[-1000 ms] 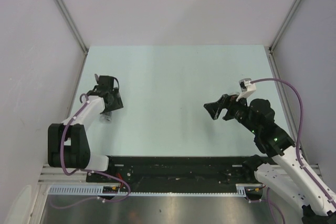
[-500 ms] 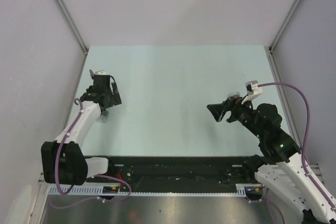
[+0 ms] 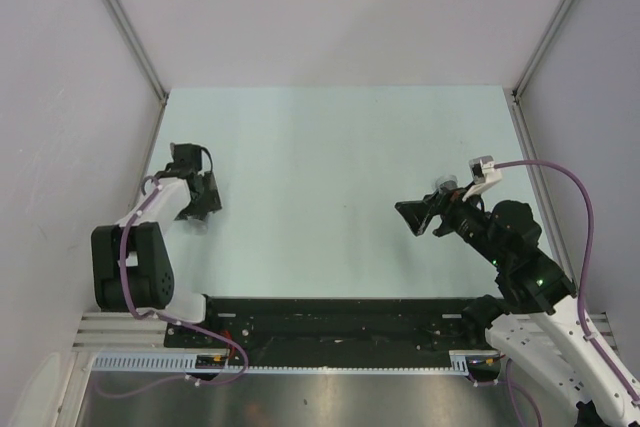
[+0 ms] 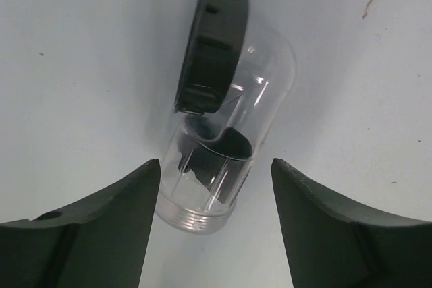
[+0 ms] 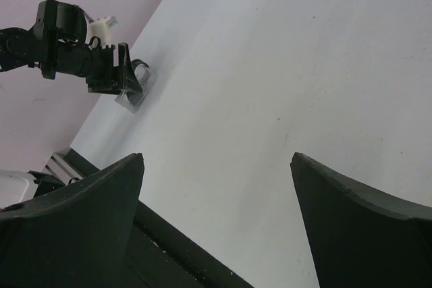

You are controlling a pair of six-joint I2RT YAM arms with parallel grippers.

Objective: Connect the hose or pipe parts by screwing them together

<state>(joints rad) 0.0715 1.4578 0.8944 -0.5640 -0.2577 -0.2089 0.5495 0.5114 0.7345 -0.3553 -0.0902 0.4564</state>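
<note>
A clear elbow pipe part [image 4: 223,139], capped by a black ring [image 4: 212,45], is laid on the tabletop [image 3: 320,147] at its left side, flanked by the parted left claw [image 4: 214,173]. The right claw [image 5: 216,160] is held wide apart, empty, above the right side.

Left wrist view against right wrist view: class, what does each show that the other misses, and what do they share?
Only left wrist: the clear pipe fitting's black ring and threaded end, lying between the spread left fingers. Only right wrist: the left arm from afar, and the spread right fingers with nothing between. Shared: the pale table and that fitting, tiny in the right wrist view.
</note>
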